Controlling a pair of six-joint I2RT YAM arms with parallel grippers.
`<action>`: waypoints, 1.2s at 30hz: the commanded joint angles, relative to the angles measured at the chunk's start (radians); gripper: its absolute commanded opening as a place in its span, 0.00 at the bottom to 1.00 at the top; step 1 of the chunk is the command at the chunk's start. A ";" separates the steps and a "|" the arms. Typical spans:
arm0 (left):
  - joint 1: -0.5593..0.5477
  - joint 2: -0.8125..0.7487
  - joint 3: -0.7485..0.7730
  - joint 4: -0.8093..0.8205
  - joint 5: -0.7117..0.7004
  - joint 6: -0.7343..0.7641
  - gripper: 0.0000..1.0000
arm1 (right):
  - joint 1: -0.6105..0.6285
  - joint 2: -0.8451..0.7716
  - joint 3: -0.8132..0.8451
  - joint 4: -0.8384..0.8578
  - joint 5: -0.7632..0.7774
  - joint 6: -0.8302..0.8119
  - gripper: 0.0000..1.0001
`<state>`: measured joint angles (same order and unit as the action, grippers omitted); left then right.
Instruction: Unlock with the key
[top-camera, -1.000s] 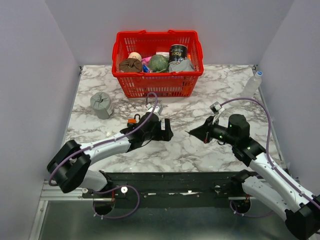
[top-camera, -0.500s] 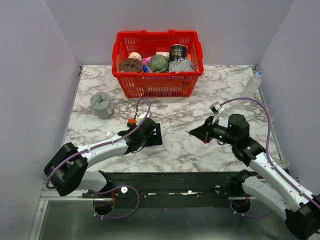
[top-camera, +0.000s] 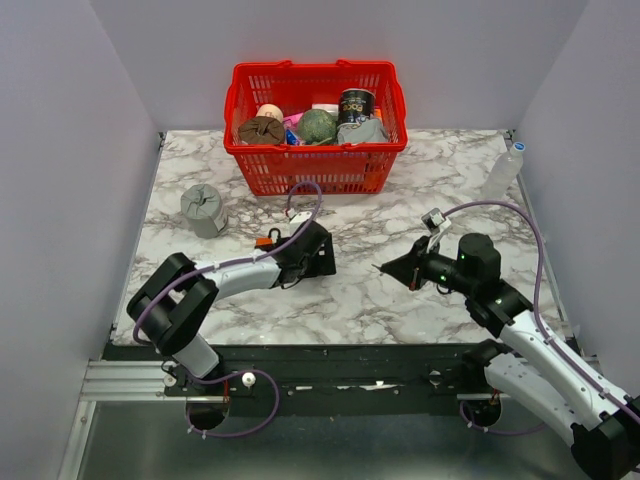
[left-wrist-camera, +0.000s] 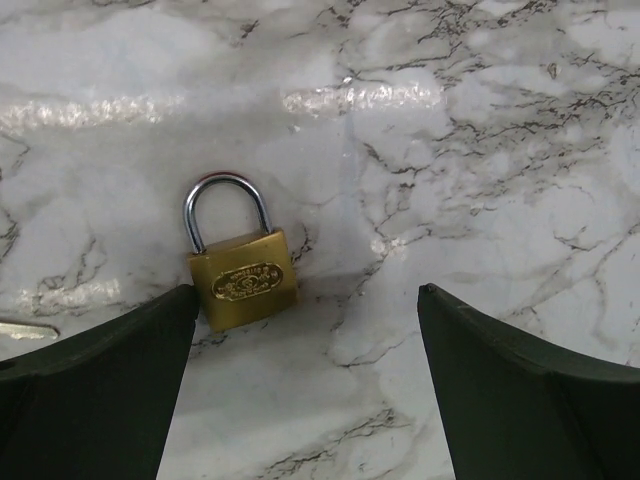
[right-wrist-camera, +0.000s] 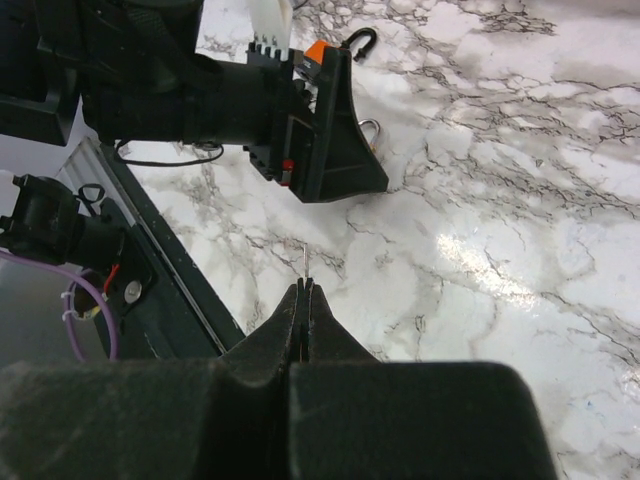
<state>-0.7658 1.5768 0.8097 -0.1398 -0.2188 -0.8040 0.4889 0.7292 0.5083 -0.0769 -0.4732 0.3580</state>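
Observation:
My right gripper (right-wrist-camera: 304, 288) is shut on the key; only its thin metal blade (right-wrist-camera: 304, 264) sticks out past the fingertips, and the black head is hidden between them. In the top view this gripper (top-camera: 385, 267) hangs over the table's middle, pointing left. A small brass padlock (left-wrist-camera: 240, 272) with a silver shackle lies flat on the marble. My left gripper (left-wrist-camera: 306, 292) is open and empty above it, with the padlock just inside the left finger. In the top view the left gripper (top-camera: 322, 252) covers that padlock. An orange-and-black padlock (top-camera: 265, 241) lies just to its left.
A red basket (top-camera: 246, 160) full of items stands at the back. A grey round object (top-camera: 204, 210) sits at the left and a clear bottle (top-camera: 505, 168) at the right edge. A small flat silvery piece (left-wrist-camera: 28, 330) lies at the left wrist view's left edge.
My left gripper pulled back left, then swung right and farther away again, and its elbow moved in towards the table. The right gripper shifted only slightly, still holding the key.

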 joint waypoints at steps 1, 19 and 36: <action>0.002 0.061 0.037 -0.073 -0.025 0.037 0.99 | -0.006 -0.011 -0.014 -0.004 0.024 -0.011 0.01; 0.000 0.180 0.095 -0.222 -0.091 0.147 0.72 | -0.006 -0.008 -0.019 0.002 0.021 -0.014 0.01; 0.000 0.181 0.013 -0.192 -0.048 0.114 0.31 | -0.006 -0.011 -0.028 0.002 0.027 -0.017 0.01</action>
<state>-0.7677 1.6985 0.9230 -0.2504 -0.3489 -0.6567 0.4889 0.7280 0.4961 -0.0765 -0.4641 0.3565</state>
